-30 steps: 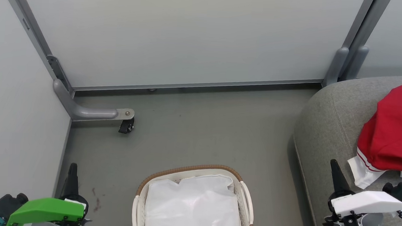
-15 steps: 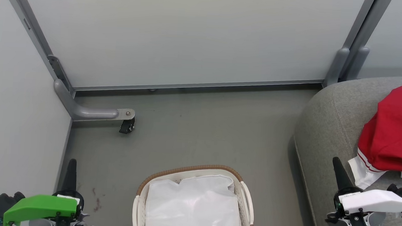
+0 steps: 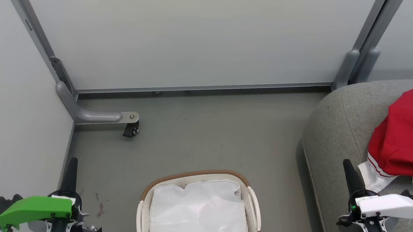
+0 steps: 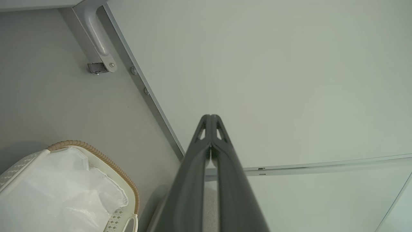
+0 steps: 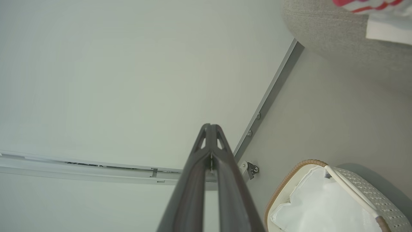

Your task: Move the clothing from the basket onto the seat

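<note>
Nearest us, at the lower left of the head view, we see the left gripper (image 3: 71,163) under its green housing. Its two long dark fingers are pressed together and hold nothing, and the left wrist view shows the tips meeting. At the lower right, the right gripper (image 3: 347,166), under a white housing, is likewise clenched on nothing.

Between them stands the oval white perforated plastic basket with a brown woven rim (image 3: 188,174), and in it we see a plain white cloth liner (image 3: 200,212).

To the right, the bright red soft clothing (image 3: 406,135) lies on the large grey woven-fabric seat (image 3: 339,120). Its white cuff (image 3: 371,178), edged in thin red stripes, shows just right of the right gripper's tips.

Beyond, the grey floor (image 3: 209,130) runs to a pale wall panel (image 3: 197,33). A small black caster (image 3: 130,130) sits on a grey bracket near the left corner.
</note>
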Controlling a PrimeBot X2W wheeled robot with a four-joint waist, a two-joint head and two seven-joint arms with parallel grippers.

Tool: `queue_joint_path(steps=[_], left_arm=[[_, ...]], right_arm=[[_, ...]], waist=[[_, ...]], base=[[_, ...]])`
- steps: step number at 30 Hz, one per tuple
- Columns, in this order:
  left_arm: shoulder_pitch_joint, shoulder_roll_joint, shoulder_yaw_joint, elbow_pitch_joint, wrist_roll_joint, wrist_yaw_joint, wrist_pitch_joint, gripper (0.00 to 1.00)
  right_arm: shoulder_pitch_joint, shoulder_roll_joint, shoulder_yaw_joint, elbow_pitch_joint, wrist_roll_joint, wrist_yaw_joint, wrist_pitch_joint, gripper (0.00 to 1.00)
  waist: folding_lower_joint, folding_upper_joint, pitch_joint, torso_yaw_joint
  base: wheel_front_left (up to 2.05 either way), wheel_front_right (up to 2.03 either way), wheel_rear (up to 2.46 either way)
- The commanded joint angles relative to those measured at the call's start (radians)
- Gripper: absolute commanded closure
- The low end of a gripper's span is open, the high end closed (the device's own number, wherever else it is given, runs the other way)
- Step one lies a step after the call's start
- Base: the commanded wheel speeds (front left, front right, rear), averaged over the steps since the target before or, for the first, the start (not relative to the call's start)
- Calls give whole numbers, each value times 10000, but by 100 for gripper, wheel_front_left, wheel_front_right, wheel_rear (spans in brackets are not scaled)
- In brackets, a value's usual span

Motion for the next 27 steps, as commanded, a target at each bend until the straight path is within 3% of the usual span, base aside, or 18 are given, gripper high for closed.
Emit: queue_joint_path(steps=[1,27], left_arm=[[-243,71,42,-85,-235,-28,81,100],[-405,82,212,-266,-2029,-35,603,100]], right_arm=[[61,-60,-52,-120,263,-4,72,100],[119,-78,-242,-375,2303,-5,598,100]], waist=[[0,0,-1,3],[0,0,-26,42]], base=[[0,0,0],[0,0,0]])
